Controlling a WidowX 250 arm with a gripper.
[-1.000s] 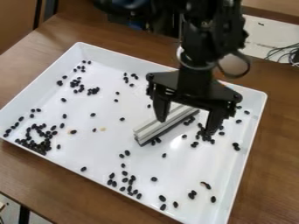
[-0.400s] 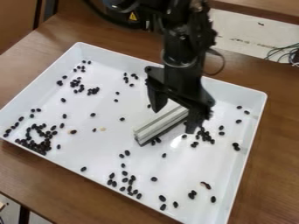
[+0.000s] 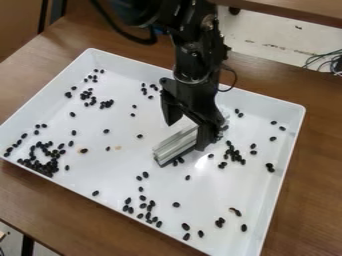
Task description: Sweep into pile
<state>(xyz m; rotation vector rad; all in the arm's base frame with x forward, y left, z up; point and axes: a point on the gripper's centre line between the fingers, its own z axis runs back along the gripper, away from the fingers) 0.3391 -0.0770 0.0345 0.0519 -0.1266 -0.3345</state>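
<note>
Camera view: black gripper (image 3: 187, 136) over a ridged pale bar (image 3: 175, 146) among scattered beans (image 3: 45, 165).
The gripper's fingers stood wide apart with nothing clamped between them; whether either touched the bar could not be told. The bar lay slantwise near the middle of the white tray (image 3: 107, 172), and the beans sat in loose clusters around it, thickest toward the picture's left.

The gripper (image 3: 188, 136) is farther toward the view's left than 1 second ago, turned more edge-on to the camera. 1 finger (image 3: 208, 131) now covers the middle of the bar (image 3: 175, 144). 2 beans (image 3: 237, 111) it was hiding now show to its right.
</note>
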